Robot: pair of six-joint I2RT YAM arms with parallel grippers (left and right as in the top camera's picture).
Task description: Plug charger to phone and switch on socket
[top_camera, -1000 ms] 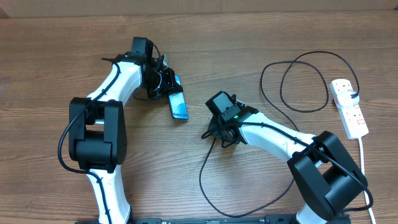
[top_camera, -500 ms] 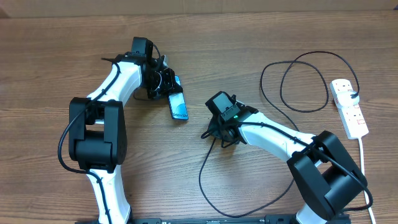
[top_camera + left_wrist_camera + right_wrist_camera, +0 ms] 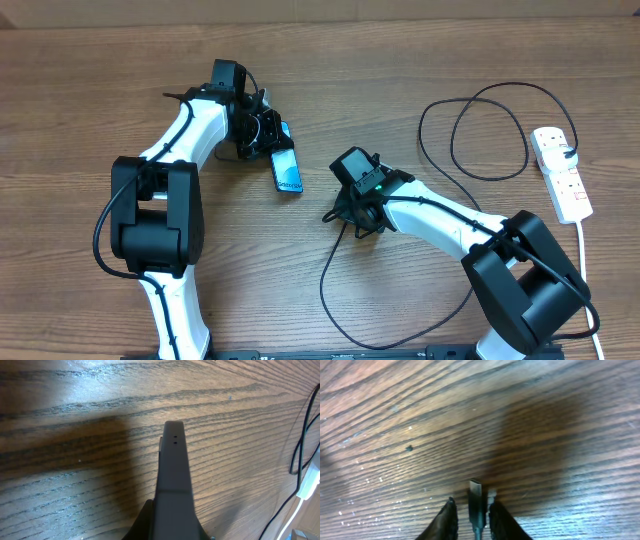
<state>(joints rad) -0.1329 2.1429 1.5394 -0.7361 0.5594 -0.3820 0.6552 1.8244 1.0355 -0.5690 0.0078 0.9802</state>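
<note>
The table point(image 3: 120, 60) is brown wood with a clear grain running across. In the upper left of the overhead view the left gripper point(image 3: 265, 132) is closed on the upper end of the phone point(image 3: 288, 170), a slim rectangle with black edges and a light-blue screen, which points down and to the right. In the left wrist view the phone shows only its thin dark grey edge, smooth and matt, with two very small holes near the top, and it rises from between the black fingers point(image 3: 142, 522) at the bottom of the frame. Near the centre of the overhead view the right gripper point(image 3: 355, 218) is closed narrowly on the charger point(image 3: 476, 502): in the right wrist view the small flat metal tip stands between the two black fingers point(image 3: 447, 520), just above the wood. The thin black cable curves down toward the lower edge and makes wide loops in the upper right. The socket point(image 3: 562, 175), a white oblong strip with small red switches, lies at the right edge, with a black plug in its upper part.
</note>
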